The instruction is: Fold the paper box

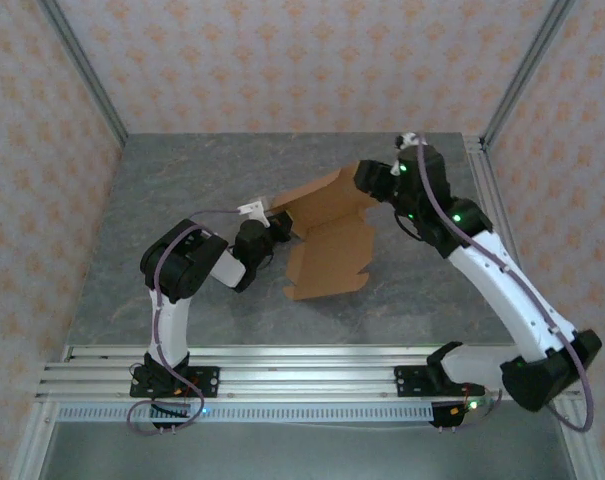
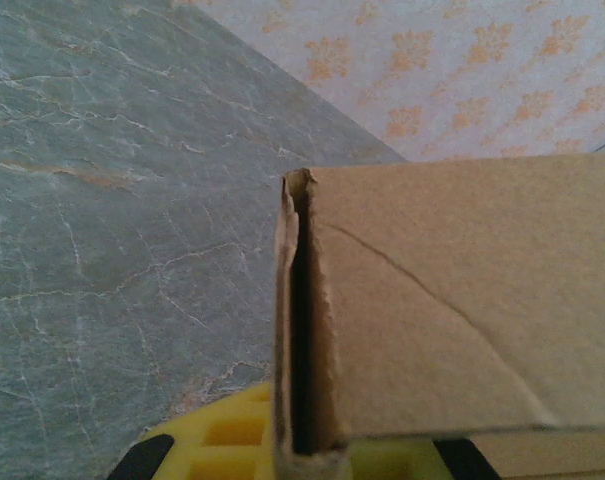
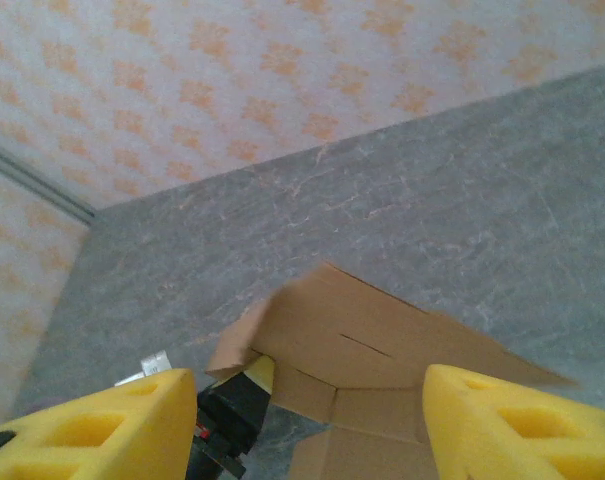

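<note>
The paper box [image 1: 327, 250] is a tan cardboard sheet lying mid-table, with its far panel raised at a slant. My left gripper [image 1: 279, 225] is shut on the left end of that raised panel. In the left wrist view the doubled cardboard edge [image 2: 302, 330] stands pinched between the yellow pads [image 2: 222, 440]. My right gripper [image 1: 367, 180] hovers at the panel's upper right corner, open. In the right wrist view its yellow fingers [image 3: 92, 425] stand wide apart above the box [image 3: 382, 350], touching nothing, and the left gripper [image 3: 232, 410] shows under the flap.
The grey marble tabletop [image 1: 182, 180] has free room to the left and behind the box. A metal rail [image 1: 302, 365] runs along the near edge with both arm bases on it. Frame posts [image 1: 82, 70] and patterned walls close in the back and sides.
</note>
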### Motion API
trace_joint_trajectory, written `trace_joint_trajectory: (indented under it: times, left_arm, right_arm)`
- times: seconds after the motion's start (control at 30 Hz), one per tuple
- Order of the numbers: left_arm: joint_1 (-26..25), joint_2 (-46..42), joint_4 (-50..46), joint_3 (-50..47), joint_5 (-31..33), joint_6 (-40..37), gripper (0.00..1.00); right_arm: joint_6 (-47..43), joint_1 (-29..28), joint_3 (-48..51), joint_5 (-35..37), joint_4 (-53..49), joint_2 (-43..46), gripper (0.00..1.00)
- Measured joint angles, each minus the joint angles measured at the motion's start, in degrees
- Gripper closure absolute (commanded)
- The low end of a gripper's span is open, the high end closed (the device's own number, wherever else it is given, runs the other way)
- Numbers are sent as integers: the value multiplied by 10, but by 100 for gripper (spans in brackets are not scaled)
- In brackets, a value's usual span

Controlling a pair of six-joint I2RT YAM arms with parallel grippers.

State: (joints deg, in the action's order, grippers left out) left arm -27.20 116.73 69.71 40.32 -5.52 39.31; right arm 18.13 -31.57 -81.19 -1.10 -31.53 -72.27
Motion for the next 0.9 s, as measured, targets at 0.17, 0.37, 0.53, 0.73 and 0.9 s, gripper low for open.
trace_joint_trajectory:
  times: [0.17,0.37,0.53,0.73,0.9]
  left_arm:
    - [-6,0,0,0,13,-4,100]
    - [-6,0,0,0,20,-4,100]
    - [-6,0,0,0,20,-4,100]
    - [-6,0,0,0,20,-4,100]
    - [-6,0,0,0,20,-4,100]
  right_arm:
    - [-50,-57,-132,53,-71,-117,47]
    - [-70,-82,-233,74,-143,-239,53]
    - [-73,-86,-240,78,-179,-274,59]
    - [-61,-86,-240,89,-197,-280,61]
    - [-45,-86,-240,92,-201,-287,64]
